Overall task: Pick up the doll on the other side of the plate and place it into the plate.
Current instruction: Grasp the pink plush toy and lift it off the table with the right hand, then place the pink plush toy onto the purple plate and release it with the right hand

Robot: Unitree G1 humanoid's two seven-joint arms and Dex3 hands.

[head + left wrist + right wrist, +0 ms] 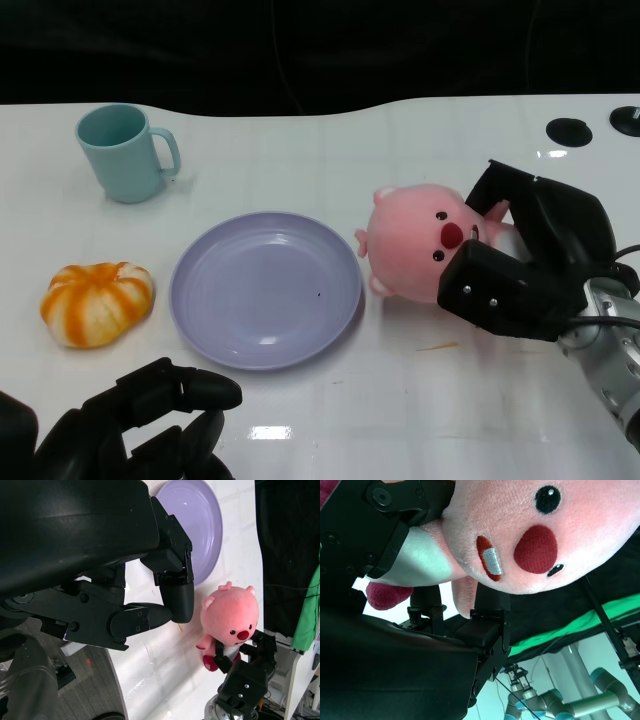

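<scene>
The pink plush doll (420,240) sits on the white table just right of the lilac plate (265,290), the top of its head turned toward the plate. My right hand (530,260) grips it from the right, fingers wrapped around its body front and back. In the right wrist view the doll (560,530) fills the picture, with black fingers (485,625) pressed under its chin. The left wrist view shows the plate (195,520), the doll (230,620) and the right hand (245,680) behind it. My left hand (140,420) hangs low at the near left, fingers loosely bent, holding nothing.
A teal mug (125,155) stands at the back left. An orange-and-white pumpkin toy (97,303) lies left of the plate. Two round black holes (568,130) mark the table's back right. The far table edge curves along a dark backdrop.
</scene>
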